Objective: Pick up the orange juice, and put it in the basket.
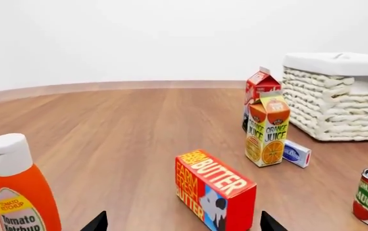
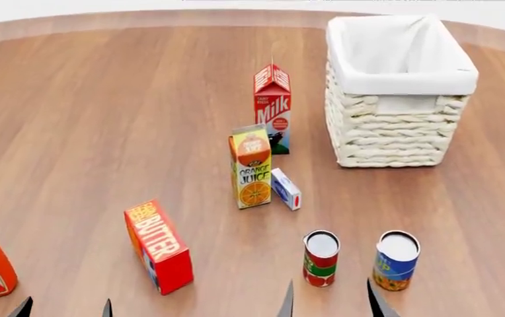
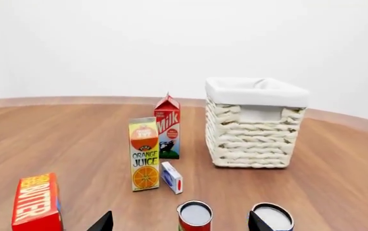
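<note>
The orange juice (image 2: 252,167) is a tall yellow and orange carton with a gable top and an orange slice printed low on its face. It stands upright on the wooden surface (image 2: 102,112), long axis vertical, its printed face turned toward the robot. A milk carton (image 2: 273,109) stands just behind it, and a small blue and white box (image 2: 285,189) lies beside it. The basket (image 2: 400,92), woven and cloth-lined, sits well apart and looks empty. Both sets of jaws, left (image 2: 63,308) and right (image 2: 330,300), are spread wide, holding nothing.

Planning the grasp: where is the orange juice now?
In the head view, the orange juice stands mid-table, just in front of the milk carton, with a small blue-white box at its right.
</note>
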